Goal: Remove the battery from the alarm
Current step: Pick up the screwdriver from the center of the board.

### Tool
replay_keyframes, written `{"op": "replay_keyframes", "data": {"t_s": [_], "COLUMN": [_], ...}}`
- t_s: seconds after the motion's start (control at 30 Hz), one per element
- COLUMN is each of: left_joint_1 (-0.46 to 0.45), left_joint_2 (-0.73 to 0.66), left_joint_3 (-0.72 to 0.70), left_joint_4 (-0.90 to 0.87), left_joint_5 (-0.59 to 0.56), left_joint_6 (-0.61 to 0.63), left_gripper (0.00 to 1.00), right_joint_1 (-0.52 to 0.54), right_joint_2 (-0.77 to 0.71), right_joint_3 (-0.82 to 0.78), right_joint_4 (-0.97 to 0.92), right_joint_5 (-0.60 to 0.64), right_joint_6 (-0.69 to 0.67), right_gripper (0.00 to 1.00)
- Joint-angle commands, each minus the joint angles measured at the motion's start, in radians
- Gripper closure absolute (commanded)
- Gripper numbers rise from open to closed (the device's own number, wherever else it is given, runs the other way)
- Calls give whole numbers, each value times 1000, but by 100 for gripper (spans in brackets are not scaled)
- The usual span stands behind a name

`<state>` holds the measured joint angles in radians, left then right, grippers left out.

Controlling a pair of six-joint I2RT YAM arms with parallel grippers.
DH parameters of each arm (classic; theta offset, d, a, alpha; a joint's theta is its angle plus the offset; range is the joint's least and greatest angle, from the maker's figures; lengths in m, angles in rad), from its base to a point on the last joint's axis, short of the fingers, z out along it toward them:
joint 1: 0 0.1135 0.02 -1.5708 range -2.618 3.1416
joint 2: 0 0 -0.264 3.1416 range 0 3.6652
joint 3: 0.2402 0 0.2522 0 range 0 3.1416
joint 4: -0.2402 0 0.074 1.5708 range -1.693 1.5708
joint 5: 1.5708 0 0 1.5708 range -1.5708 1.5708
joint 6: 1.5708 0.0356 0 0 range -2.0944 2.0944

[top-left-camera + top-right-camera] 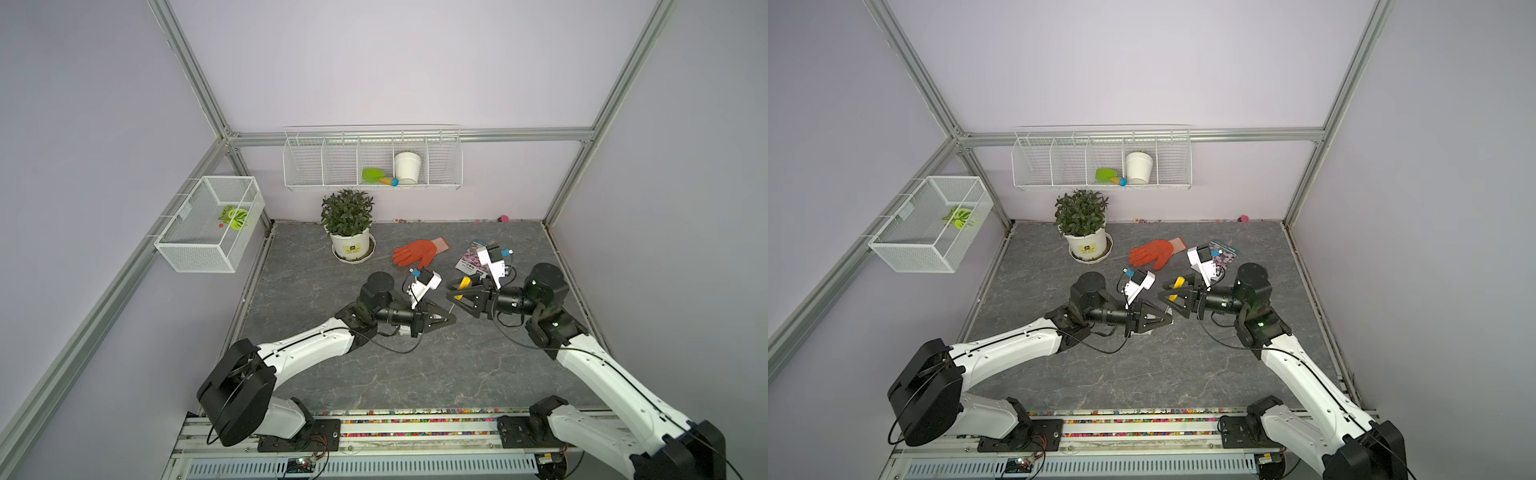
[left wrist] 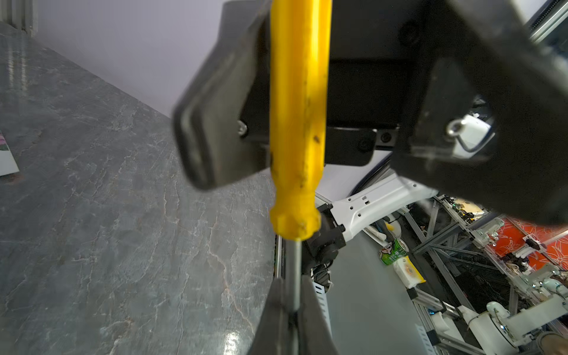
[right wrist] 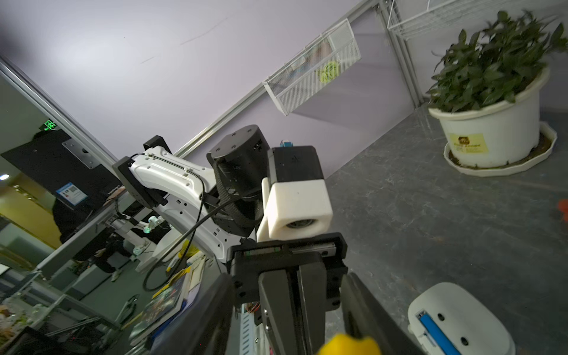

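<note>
Blue battery [image 3: 434, 333] lies flat in the back slot of the alarm [image 3: 467, 310], on the desk [image 1: 374, 374] down beside the left hand [image 2: 290, 302], which pinches the metal end of the screwdriver [image 2: 296, 107], while the right hand [image 1: 455, 291] has its fingers apart round the yellow handle.

Shows the left fingers [image 1: 446, 321] closed on the thin shaft of a screwdriver [image 1: 462, 284], nearly tip to tip with the right fingers [image 1: 467, 305], spread about its yellow handle. Finds an orange glove [image 1: 417, 252] beyond both, flat on the desk [image 1: 374, 374].
</note>
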<state>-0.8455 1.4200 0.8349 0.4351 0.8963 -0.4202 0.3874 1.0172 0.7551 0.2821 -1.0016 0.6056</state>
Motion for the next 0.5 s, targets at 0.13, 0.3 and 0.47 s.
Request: {"op": "replay_keyframes", "data": {"t_s": [0.13, 0.3, 0.47], "left_joint_1": [-1, 6, 54], "left_joint_2": [-19, -24, -95], "left_joint_3": [27, 17, -58], "left_joint_4": [6, 14, -4], "left_joint_5": [31, 9, -108], "left_joint_6": [19, 0, -45], "left_gripper": [100, 100, 63], "right_joint_1": [36, 54, 54], "right_joint_2": [7, 16, -5], "right_joint_3": [42, 89, 97], "right_joint_4": [-116, -288, -326], "right_joint_5": [-40, -19, 196], "right_joint_6": [-96, -227, -276], "right_gripper": [57, 89, 100]}}
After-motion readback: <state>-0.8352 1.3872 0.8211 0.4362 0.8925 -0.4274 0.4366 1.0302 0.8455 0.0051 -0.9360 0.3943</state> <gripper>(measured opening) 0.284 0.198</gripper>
